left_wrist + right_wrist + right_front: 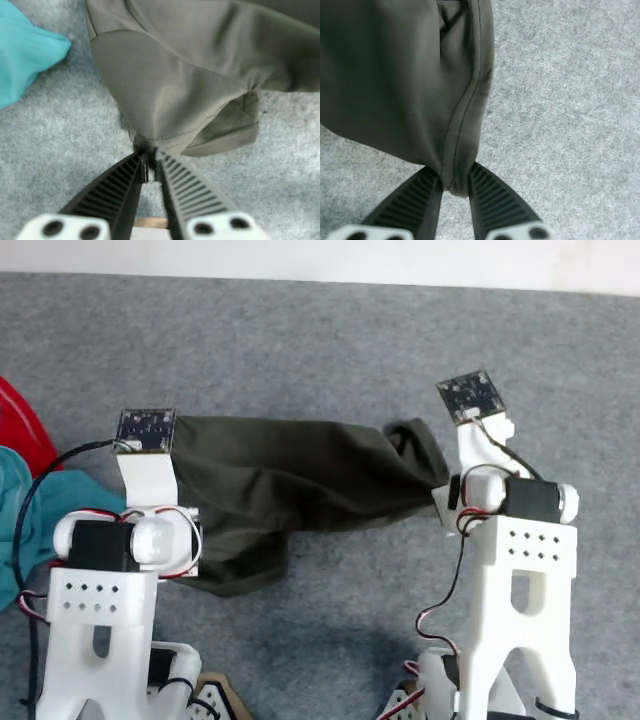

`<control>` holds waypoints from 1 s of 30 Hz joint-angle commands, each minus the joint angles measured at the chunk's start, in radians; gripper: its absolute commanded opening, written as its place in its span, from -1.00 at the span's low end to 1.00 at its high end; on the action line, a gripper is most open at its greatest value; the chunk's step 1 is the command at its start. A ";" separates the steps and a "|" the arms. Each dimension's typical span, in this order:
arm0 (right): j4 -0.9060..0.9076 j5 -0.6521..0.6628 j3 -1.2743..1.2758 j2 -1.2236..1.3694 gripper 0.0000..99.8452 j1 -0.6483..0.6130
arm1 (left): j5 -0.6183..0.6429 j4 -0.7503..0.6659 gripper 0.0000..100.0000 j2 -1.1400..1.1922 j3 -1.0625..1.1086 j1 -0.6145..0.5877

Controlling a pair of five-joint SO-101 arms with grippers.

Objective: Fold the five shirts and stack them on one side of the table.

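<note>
Progress: early, I'd say; the olive shirt hangs stretched between both arms, unfolded, with folding and stacking all to come
Left gripper: jaws pinched tight on one end of the olive shirt
Right gripper: jaws clamped on a stitched hem at its other end
Olive shirt: thin, smooth weave, sagging in soft creases, lower edge drooping toward the desk
Teal shirt: crumpled heap beyond the olive shirt's left-arm end, waiting its turn
Desk: grey, felt-like nap

We see a grey carpeted tabletop, and a red object lies at its edge.
</note>
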 commanded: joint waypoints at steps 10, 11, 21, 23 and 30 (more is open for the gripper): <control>-0.108 -0.060 0.079 -0.036 -0.50 -0.045 | -0.006 0.006 -0.47 -0.022 -0.047 -0.124; -0.107 -0.057 0.076 -0.038 -0.43 -0.071 | -0.008 0.006 -0.47 -0.022 -0.064 -0.140; 0.068 -0.132 -0.147 -0.036 -0.72 -0.061 | -0.008 -0.077 -0.47 -0.013 -0.018 -0.254; 0.107 -0.133 -0.194 -0.036 -0.74 -0.077 | -0.008 -0.132 -0.47 -0.012 -0.007 -0.298; 0.246 -0.166 -0.245 -0.036 -0.75 -0.260 | -0.005 -0.158 -0.47 -0.012 -0.005 -0.383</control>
